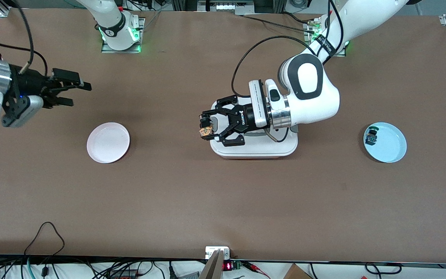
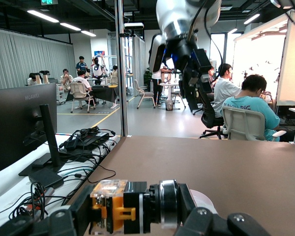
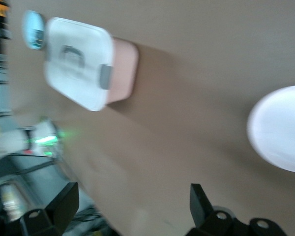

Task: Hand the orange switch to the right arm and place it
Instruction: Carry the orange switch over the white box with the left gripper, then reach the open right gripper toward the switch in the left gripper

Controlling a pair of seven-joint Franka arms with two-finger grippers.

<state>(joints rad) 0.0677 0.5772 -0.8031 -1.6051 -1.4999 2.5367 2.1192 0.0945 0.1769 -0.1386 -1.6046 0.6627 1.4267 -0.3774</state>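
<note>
The orange switch (image 1: 206, 131) has an orange-yellow body and a black round knob. My left gripper (image 1: 208, 130) is shut on it and holds it in the air over the edge of a white lidded box (image 1: 254, 150) at the table's middle. In the left wrist view the switch (image 2: 113, 205) lies sideways between the fingers of the left gripper (image 2: 137, 210). My right gripper (image 1: 78, 94) is open and empty, up in the air near the right arm's end of the table, pointing toward the left gripper. It shows open in its own wrist view (image 3: 132, 199).
A white-pink plate (image 1: 108, 142) lies empty below the right gripper's side, also in the right wrist view (image 3: 280, 129). A light blue plate (image 1: 391, 147) toward the left arm's end holds a blue-green switch (image 1: 371, 135). The box shows in the right wrist view (image 3: 78, 64).
</note>
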